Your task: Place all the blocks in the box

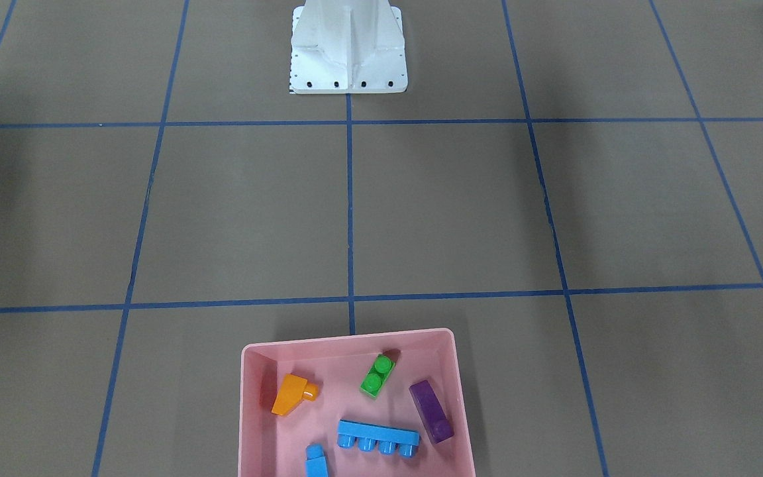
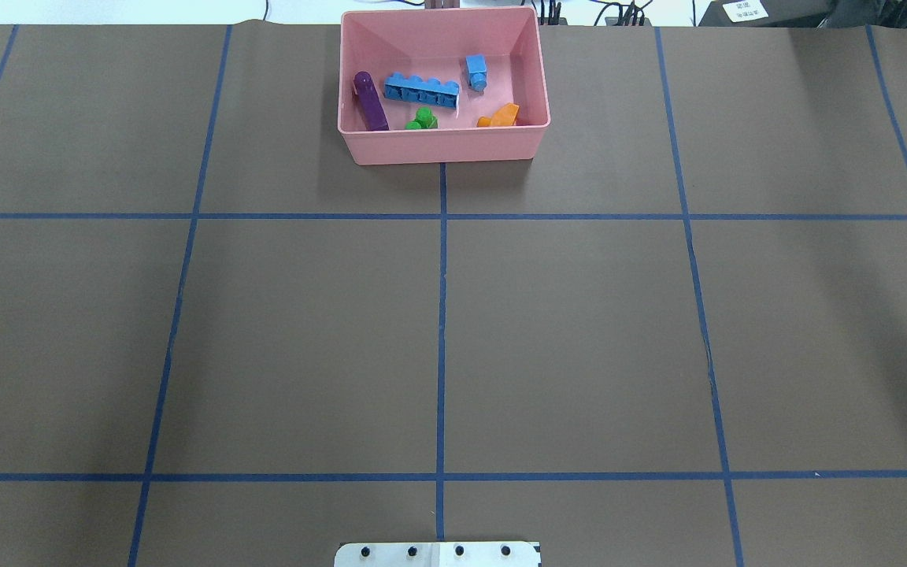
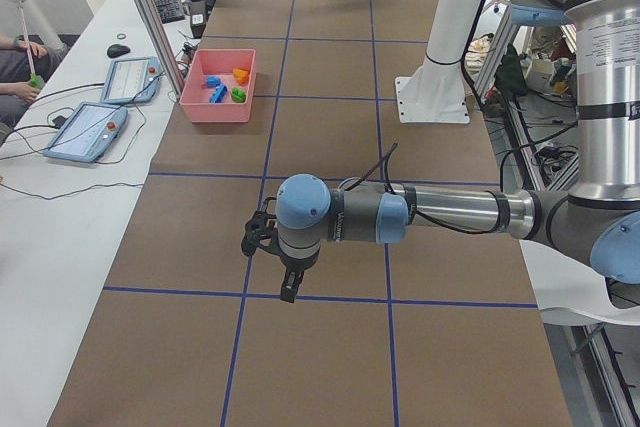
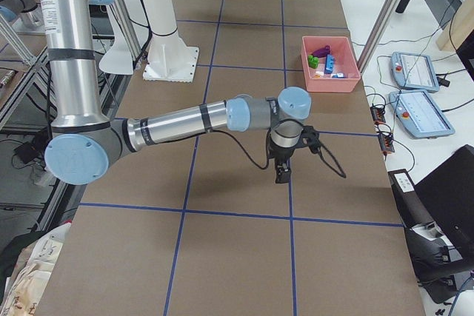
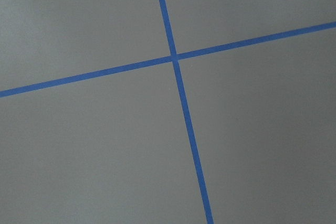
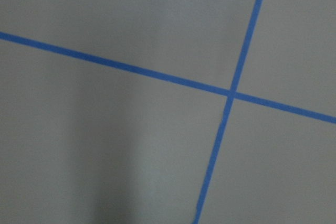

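Inside the pink box (image 1: 252, 430) lie all five bricks, so I judge the task done. What remains is to hold both arms well apart from the box and not nudge it. A good finish is a count against the box's contents before calling it.

The box's long axis runs across the brown table (image 1: 222, 218), square to the blue tape line (image 1: 350, 199) that meets its robot-side wall.

- **Long blue four-stud brick** (image 1: 377, 437): lies on its side along the box's long axis, studs toward the operators' wall.
- **Purple oblong brick** (image 1: 431, 411): lies close to the box's short wall on the robot's left, its length running roughly across the box's short span, slightly slanted.
- **Green two-stud brick** (image 1: 377, 375): sits studs up, diagonal, near the robot-side wall.
- **Orange sloped brick** (image 1: 292, 394): lies on its side, stud toward the green one.
- **Tiny blue one-stud brick** (image 1: 316, 462): appears to point its stud at the robot-side wall.

The left gripper (image 3: 288, 292) and right gripper (image 4: 281, 175) hang over the table, well apart from the box. Only the side views show them, so I cannot tell how the fingers of either are set.
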`<action>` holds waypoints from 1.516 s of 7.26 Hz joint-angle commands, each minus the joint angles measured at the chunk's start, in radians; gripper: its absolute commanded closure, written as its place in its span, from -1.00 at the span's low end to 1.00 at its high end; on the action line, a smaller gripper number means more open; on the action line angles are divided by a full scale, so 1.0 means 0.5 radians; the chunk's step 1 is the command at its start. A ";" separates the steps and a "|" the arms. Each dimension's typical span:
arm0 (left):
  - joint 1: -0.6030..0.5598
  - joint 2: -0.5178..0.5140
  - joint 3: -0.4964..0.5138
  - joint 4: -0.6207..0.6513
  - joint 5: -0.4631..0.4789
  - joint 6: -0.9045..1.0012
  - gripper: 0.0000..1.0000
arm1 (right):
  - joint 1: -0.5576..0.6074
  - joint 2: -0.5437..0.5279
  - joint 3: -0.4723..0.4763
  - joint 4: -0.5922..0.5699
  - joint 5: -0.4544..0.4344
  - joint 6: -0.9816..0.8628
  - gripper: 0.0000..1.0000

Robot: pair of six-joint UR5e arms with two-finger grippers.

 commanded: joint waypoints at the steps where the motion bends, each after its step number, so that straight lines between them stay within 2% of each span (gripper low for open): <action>1: 0.001 0.014 -0.026 0.001 -0.008 0.004 -1.00 | 0.127 -0.391 0.047 0.287 -0.003 -0.101 -1.00; 4: -0.002 0.097 -0.160 -0.002 -0.008 -0.002 -1.00 | 0.155 -0.432 0.047 0.312 0.007 -0.028 -1.00; 11: -0.002 0.140 -0.173 -0.002 -0.008 -0.005 -1.00 | 0.152 -0.423 0.047 0.312 0.083 -0.006 -1.00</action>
